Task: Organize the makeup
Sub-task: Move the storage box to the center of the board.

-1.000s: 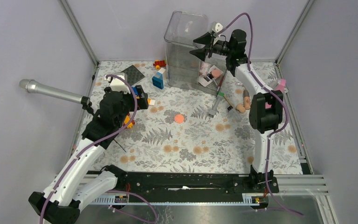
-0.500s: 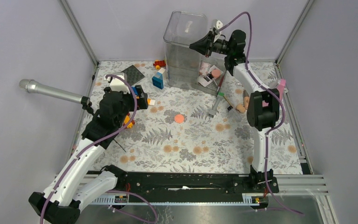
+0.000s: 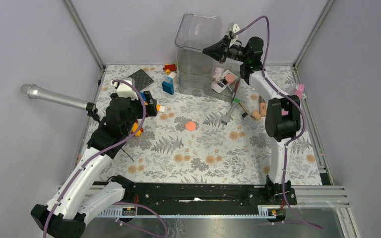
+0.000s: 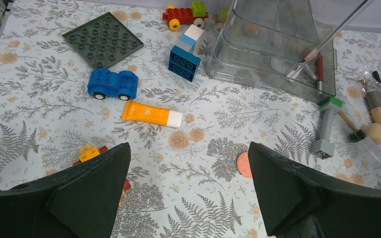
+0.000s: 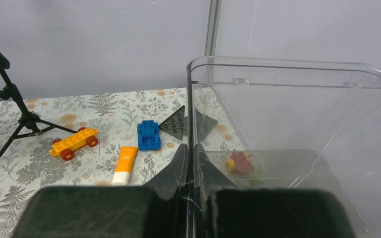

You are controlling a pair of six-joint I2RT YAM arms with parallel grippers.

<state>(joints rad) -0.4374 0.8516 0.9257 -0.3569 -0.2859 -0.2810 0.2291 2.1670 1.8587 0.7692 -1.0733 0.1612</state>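
Hovering spread wide at the left, the left gripper (image 4: 188,148) holds nothing above the orange tube (image 4: 151,114). The coral disc (image 3: 191,126) and grey tube (image 3: 231,110) lie loose mid-table. The right gripper (image 5: 191,148) has just snapped closed, seemingly pinching the clear bin (image 3: 198,22) by its wall, probably to reposition it.

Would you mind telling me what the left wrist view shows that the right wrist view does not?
Only the left wrist: the grey tube with green cap, a coral-pink disc and the open left gripper. Only the right wrist: a black tripod and the shut right gripper at the clear container. Both: the orange tube, blue toy car, dark baseplate and clear container.
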